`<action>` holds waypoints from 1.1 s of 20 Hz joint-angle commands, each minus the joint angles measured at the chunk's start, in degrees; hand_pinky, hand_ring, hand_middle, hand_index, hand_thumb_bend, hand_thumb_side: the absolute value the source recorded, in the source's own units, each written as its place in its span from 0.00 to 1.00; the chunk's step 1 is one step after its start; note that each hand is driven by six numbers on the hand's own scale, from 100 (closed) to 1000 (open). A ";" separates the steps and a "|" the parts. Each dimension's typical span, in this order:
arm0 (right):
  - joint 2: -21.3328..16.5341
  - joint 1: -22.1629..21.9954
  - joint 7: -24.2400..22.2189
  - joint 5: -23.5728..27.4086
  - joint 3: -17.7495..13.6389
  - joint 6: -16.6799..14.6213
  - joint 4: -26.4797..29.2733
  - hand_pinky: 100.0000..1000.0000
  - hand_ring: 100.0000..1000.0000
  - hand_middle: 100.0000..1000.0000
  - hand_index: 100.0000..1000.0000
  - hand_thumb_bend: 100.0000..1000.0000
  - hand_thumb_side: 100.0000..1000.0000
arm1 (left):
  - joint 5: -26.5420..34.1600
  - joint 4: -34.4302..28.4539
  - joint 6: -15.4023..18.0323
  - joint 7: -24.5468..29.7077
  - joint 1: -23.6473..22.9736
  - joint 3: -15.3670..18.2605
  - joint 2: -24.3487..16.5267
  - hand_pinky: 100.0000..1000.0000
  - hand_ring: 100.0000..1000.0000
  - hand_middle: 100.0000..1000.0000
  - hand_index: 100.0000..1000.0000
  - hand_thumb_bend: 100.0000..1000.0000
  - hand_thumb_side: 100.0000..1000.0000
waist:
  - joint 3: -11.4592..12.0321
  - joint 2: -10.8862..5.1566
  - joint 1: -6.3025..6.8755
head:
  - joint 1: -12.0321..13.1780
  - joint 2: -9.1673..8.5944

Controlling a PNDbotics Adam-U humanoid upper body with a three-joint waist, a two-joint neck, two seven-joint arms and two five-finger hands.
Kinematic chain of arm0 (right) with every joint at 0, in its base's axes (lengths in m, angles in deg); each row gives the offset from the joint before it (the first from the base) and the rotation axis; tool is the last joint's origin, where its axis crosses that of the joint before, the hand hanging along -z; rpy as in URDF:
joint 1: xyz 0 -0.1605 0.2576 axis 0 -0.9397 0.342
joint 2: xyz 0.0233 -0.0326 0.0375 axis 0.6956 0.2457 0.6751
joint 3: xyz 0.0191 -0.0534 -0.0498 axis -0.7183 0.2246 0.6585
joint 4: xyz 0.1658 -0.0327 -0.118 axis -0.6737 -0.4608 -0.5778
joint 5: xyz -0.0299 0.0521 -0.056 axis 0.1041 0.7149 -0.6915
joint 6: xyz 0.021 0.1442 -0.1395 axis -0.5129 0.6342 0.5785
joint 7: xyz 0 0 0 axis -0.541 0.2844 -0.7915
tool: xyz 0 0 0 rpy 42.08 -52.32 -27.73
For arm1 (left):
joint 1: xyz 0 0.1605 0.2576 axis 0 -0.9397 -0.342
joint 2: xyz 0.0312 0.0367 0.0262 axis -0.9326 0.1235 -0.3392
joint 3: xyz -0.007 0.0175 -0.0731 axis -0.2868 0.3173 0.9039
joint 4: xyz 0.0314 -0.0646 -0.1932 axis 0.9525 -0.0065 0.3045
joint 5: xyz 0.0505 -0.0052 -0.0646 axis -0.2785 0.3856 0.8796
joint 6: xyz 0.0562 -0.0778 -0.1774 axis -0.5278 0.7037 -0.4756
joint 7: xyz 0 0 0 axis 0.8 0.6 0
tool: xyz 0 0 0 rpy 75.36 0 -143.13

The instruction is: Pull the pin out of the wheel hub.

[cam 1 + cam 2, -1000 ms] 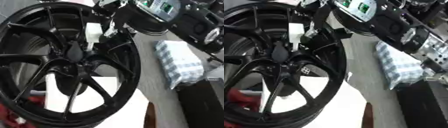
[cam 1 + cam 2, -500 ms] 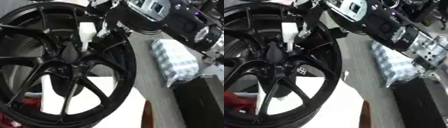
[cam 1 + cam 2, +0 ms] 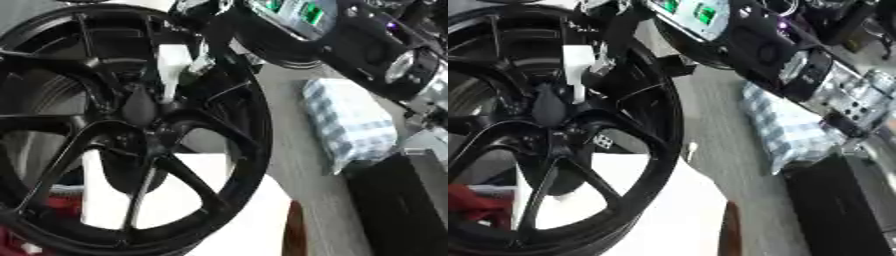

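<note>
Since the earlier frame, right hand (image 3: 610,27) reaches further over the wheel hub (image 3: 140,107) — white pin (image 3: 171,67) stands beside the centre, fingers just right of its top. Pin looks light, rigid, smooth — grip the wide upper block, pull straight along its axis

A glossy black wheel hub (image 3: 131,150) carries a white pin (image 3: 172,70) (red patch (image 3: 479,205) behind it).
</note>
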 commanded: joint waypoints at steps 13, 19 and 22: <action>0.17 2.02 0.19 1.99 0.00 2.33 -0.21 0.58 0.65 0.43 0.57 0.38 0.00 | 0.33 -0.87 -0.93 -0.38 0.00 0.64 -0.13 0.99 0.59 0.56 0.80 0.04 0.80 | 0.01 -1.27 0.67 | -0.35 0.33; -0.92 0.98 0.83 3.16 -0.17 2.57 1.80 0.56 0.60 0.39 0.52 0.33 0.00 | 0.33 -0.87 -1.09 -0.45 -0.02 0.69 0.07 0.99 0.59 0.56 0.80 0.04 0.80 | -0.05 -1.29 0.67 | -0.48 0.33; -1.46 0.42 1.44 4.11 -0.25 3.21 2.94 0.55 0.58 0.38 0.51 0.33 0.00 | 0.33 -0.87 -1.19 -0.52 -0.10 0.77 0.17 0.99 0.59 0.56 0.80 0.04 0.80 | -0.05 -1.39 0.67 | -0.54 0.33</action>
